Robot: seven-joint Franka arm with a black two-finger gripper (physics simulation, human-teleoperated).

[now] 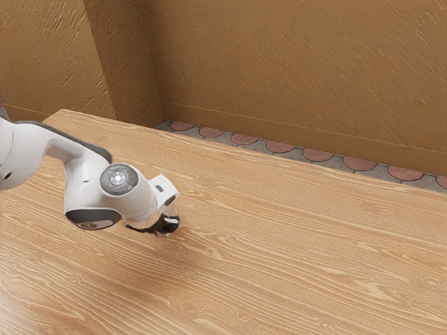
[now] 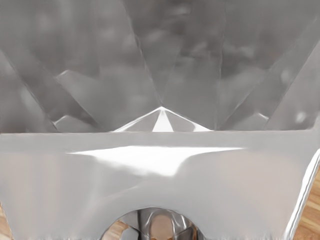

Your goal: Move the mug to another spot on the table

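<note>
Mug [image 2: 160,165]: grey, shiny, faceted sides, sitting right under the hand and up close to the wrist camera. Gripper [image 1: 166,225] down low at the table [image 1: 300,237], over toward the exterior view's left, with the white arm [image 1: 84,188] bent above it. Can't tell if the jaws are open or closed, too tucked under. Light wood-grain tabletop, bits of it peeking past the mug's edges. Further back, a strip of floor with round reddish tiles [image 1: 279,146], then rough tan walls [image 1: 300,63].

The mug [image 2: 160,170] crowds the claw [image 1: 167,227], while the table [image 1: 300,244] lies open toward the exterior view's right.
</note>
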